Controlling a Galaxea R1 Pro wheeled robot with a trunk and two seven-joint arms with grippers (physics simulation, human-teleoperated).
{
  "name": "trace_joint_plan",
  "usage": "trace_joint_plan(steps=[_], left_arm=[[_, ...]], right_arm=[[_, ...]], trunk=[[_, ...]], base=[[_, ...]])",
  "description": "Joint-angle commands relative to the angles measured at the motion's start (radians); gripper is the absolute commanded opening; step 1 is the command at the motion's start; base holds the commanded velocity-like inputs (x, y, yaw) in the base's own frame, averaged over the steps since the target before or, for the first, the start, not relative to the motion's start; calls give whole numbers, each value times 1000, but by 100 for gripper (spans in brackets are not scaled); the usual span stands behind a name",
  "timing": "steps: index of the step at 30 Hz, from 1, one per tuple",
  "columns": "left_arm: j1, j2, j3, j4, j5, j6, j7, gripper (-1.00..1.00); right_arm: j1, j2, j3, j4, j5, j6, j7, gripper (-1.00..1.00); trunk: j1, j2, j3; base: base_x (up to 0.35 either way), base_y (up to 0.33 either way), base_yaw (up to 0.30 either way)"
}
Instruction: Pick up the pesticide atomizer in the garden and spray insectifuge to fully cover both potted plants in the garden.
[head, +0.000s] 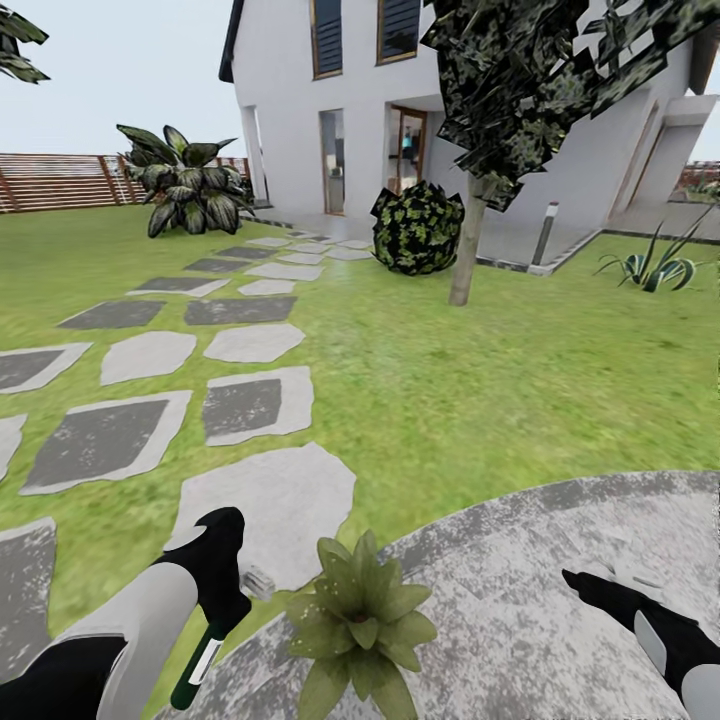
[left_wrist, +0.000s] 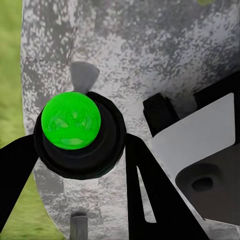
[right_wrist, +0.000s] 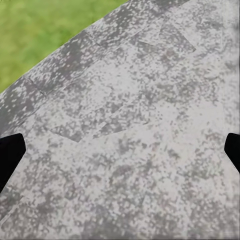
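In the head view my left gripper (head: 226, 606) is shut on the pesticide atomizer (head: 199, 668). The slim dark green bottle hangs bottom-down with its pale label showing, and its white trigger head (head: 258, 582) points toward a potted plant (head: 360, 612). That plant is a low rosette of pointed green leaves at the near edge of the round paved patio (head: 540, 560). The left wrist view looks at the bottle's bright green end (left_wrist: 71, 120), held between black fingers (left_wrist: 150, 190). My right gripper (head: 588, 580) hovers open over the patio (right_wrist: 125, 125), holding nothing.
Grey stepping slabs (head: 258, 405) cross the lawn (head: 480, 370) toward a white house (head: 350, 90). A dark bush (head: 418, 228), a tree trunk (head: 463, 250) and a grey bollard lamp (head: 545, 232) stand ahead. A wooden fence (head: 60, 180) and a large leafy plant (head: 190, 185) are far left.
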Motion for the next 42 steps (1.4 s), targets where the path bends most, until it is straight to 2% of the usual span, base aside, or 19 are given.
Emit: trace_joint_plan(steps=[1,8,26,31,42], left_arm=[[0,-1,5,-2,-11,5,-9,-100],[0,-1,5,-2,-11,6,-8,-100],[0,-1,5,-2,-10,5,-8,-100],[0,-2,5,-2,-9,5,-9,-100],[0,-2,5,-4,-7,7,-9,-100]], right_arm=[[-1,0,-9,-2,11,5,7,100],[-1,1,-9,-2,11,5,7,100],[-1,1,-9,-2,11,6,5,100],[-1,1,-9,-2,11,6,5,100],[-1,1,-9,-2,11,6,4,100]], trunk=[[0,0,-1],[0,0,-1],[0,0,-3],[0,0,-3],[0,0,-3]], base=[[0,22,-39],[0,194,-5],[-2,6,37],[-191,-111,50],[-142,-187,239]])
